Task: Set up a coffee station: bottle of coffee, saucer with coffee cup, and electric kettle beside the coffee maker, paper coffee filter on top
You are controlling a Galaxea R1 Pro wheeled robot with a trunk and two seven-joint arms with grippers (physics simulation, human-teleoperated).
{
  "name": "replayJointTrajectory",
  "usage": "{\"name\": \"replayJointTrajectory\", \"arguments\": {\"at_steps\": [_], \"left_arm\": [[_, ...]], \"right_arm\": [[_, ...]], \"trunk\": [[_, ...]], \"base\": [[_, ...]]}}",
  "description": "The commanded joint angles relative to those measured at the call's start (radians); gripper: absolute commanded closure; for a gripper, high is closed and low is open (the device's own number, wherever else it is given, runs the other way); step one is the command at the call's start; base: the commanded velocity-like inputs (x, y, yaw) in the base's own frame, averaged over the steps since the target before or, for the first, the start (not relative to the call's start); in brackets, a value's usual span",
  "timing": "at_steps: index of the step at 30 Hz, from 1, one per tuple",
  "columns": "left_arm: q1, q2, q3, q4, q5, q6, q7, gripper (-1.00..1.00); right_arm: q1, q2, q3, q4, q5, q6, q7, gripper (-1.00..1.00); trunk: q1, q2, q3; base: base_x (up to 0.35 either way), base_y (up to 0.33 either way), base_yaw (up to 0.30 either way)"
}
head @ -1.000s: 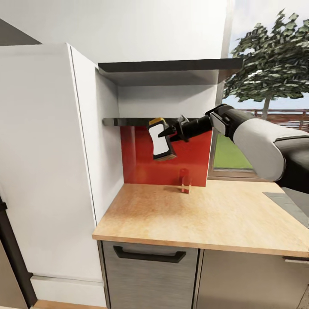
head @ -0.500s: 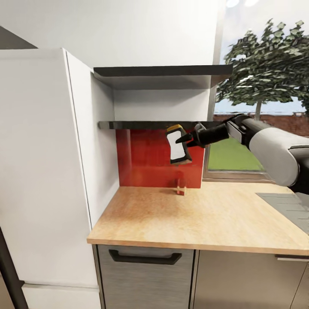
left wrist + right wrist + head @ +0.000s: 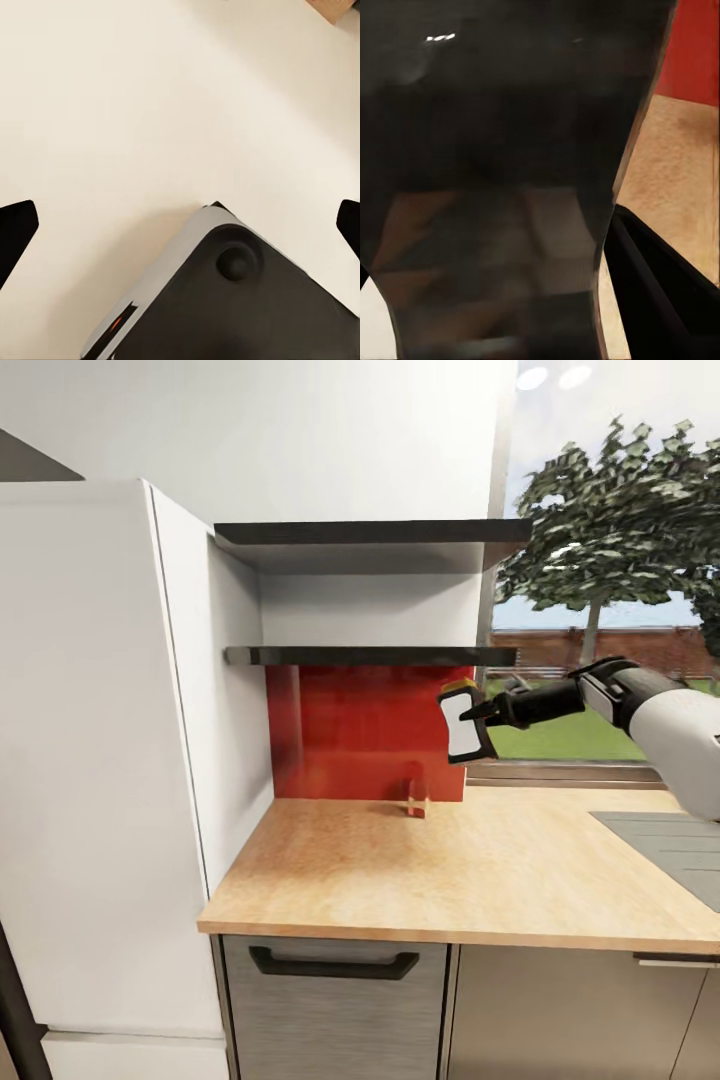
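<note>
A: Item held?
B: A coffee bottle (image 3: 461, 724), white label, yellow cap, is clamped by the right gripper (image 3: 478, 712), at centre right of the head view, in the air above the countertop (image 3: 480, 870) and below the lower shelf (image 3: 370, 655).

A: Surroundings?
B: A small red jar (image 3: 417, 797) is listed at the red backsplash (image 3: 350, 730), left of and below the bottle. A white cabinet (image 3: 100, 760) is at left, a window (image 3: 610, 560) at upper right.

A: Left gripper (image 3: 180, 225)?
B: Fingertips are spread wide, nothing between.
</note>
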Motion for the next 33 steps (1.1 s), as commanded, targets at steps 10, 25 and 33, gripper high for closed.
{"name": "replayJointTrajectory", "arguments": {"at_steps": [10, 25, 33], "left_arm": [[0.000, -0.001, 0.001, -0.005, 0.012, -0.001, -0.007, -1.00], [0.000, 0.000, 0.001, -0.036, 0.011, 0.012, -0.007, -1.00], [0.000, 0.000, 0.000, -0.037, 0.009, 0.002, -0.015, -1.00]], "right_arm": [[0.043, -0.120, -0.001, 0.003, -0.009, -0.048, -0.022, 1.00], [0.117, -0.233, -0.002, 0.003, -0.014, -0.160, -0.014, 1.00], [0.135, -0.266, -0.004, 0.003, -0.021, -0.211, -0.014, 1.00]], "trunk": [[0.000, -0.001, -0.010], [-0.057, 0.104, 0.013], [-0.084, 0.153, 0.025]], "base": [[0.000, 0.000, 0.000], [0.000, 0.000, 0.000], [0.000, 0.000, 0.000]]}}
